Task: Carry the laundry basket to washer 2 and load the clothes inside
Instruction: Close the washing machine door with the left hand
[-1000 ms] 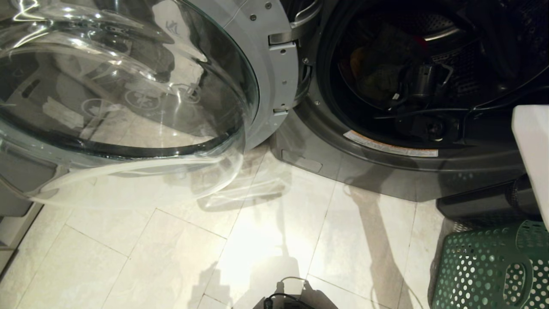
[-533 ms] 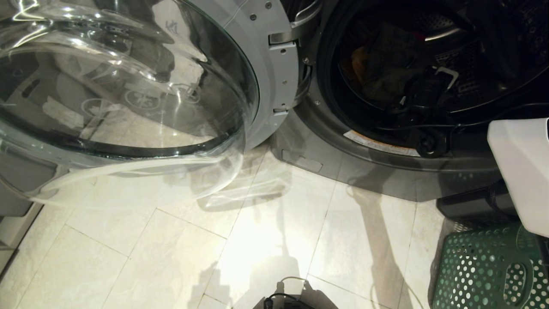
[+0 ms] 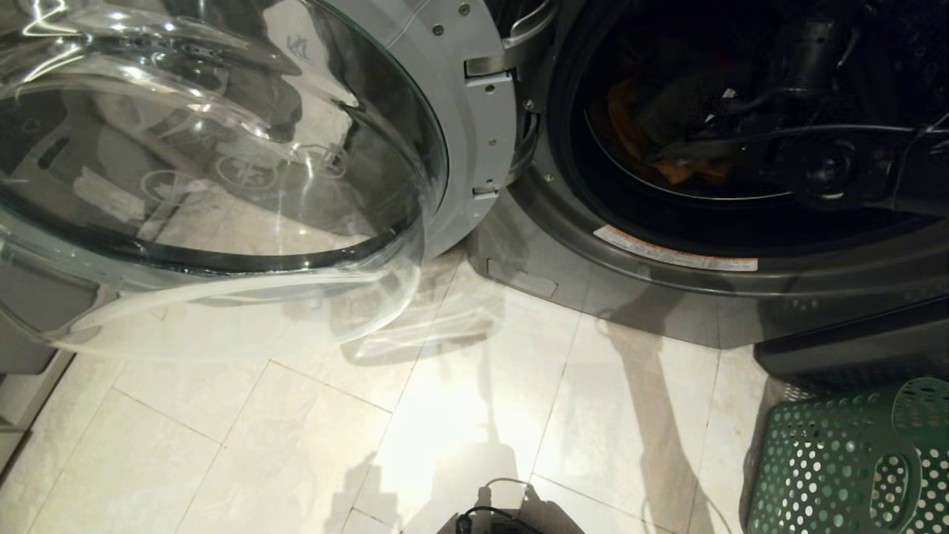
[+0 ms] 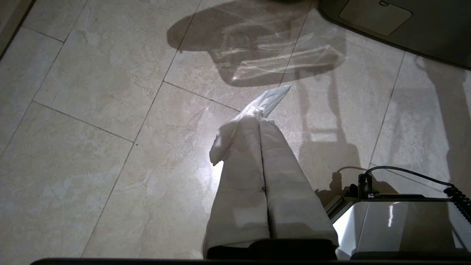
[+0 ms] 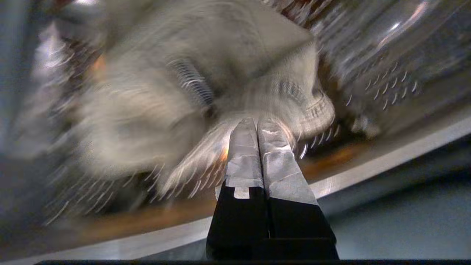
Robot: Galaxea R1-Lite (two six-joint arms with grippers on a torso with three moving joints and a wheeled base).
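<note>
Right gripper (image 5: 257,127) is inside the washer (image 3: 667,297) drum, far right; jaws pressed together w/ nothing between them, tips at a pale knit garment (image 5: 206,81). Left gripper (image 4: 259,114) also closed, empty, parked over the floor tiles. Basket (image 3: 845,467) sits near right, beside the washer front. Clothes look soft, light, floppy, prob. easy to snag on the door rim. Best pinched at a bunched fold, not a loose edge. Glass door (image 3: 222,170) hangs open at left.

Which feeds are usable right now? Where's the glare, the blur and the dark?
Head view: the washer drum is nearly black, reflections streak the open glass door, and a bright hotspot sits on the floor. Right wrist view: clothes smeared by motion blur, pincer sharp. Left wrist view: sharp, evenly lit.
</note>
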